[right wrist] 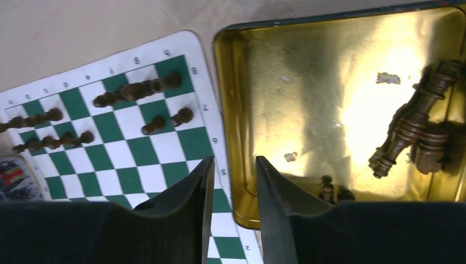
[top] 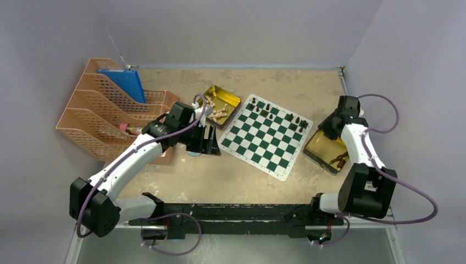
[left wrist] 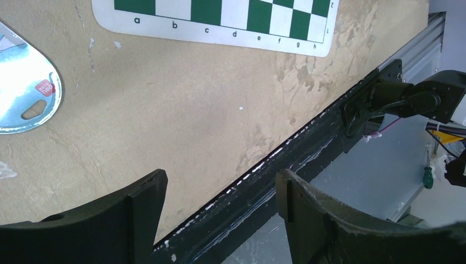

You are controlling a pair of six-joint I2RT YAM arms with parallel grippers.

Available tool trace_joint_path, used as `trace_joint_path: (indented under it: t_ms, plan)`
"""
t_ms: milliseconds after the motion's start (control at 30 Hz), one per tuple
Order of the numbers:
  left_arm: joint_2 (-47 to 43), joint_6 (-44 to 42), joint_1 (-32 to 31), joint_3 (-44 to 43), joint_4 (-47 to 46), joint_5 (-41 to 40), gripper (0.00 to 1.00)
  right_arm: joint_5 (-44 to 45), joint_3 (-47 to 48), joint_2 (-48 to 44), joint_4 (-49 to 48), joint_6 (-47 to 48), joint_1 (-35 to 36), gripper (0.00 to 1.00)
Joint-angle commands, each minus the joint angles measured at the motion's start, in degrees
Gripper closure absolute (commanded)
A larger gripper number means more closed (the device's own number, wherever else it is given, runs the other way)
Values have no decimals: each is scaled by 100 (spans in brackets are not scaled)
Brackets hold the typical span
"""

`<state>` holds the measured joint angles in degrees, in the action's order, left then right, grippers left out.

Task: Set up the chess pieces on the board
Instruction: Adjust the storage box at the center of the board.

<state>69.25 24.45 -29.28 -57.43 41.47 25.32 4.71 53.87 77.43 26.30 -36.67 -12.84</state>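
The green-and-white board (top: 258,144) lies mid-table; its corner shows in the right wrist view (right wrist: 137,159) and its lettered edge in the left wrist view (left wrist: 220,11). Several dark brown chess pieces (top: 275,113) stand along its far rows (right wrist: 137,91). More dark pieces (top: 338,160) lie in the gold tin (top: 319,146) right of the board (right wrist: 412,129). My right gripper (top: 328,127) hovers over that tin's left rim (right wrist: 234,160), open and empty. My left gripper (top: 207,140) is left of the board, open and empty (left wrist: 221,175).
A second gold tin (top: 220,96) with pale beige pieces (top: 220,113) sits at the board's far left. Orange file trays (top: 104,115) with a blue folder (top: 123,82) stand at left. A shiny round lid (left wrist: 22,93) lies by my left gripper. The black front rail (top: 236,212) is near.
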Motion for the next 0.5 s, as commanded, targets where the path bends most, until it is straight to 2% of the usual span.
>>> trace_joint_path:
  t_ms: [0, 233, 467]
  plan:
    - [-84, -19, 27, -305, -151, 185, 28, -256, 454, 182, 54, -152, 327, 62]
    - [-43, -35, 27, -363, -184, 239, 28, 232, 553, 389, 213, -162, 607, 52]
    - [-39, -68, 28, -342, -166, 212, 28, 423, 152, 370, 149, -69, 648, 57]
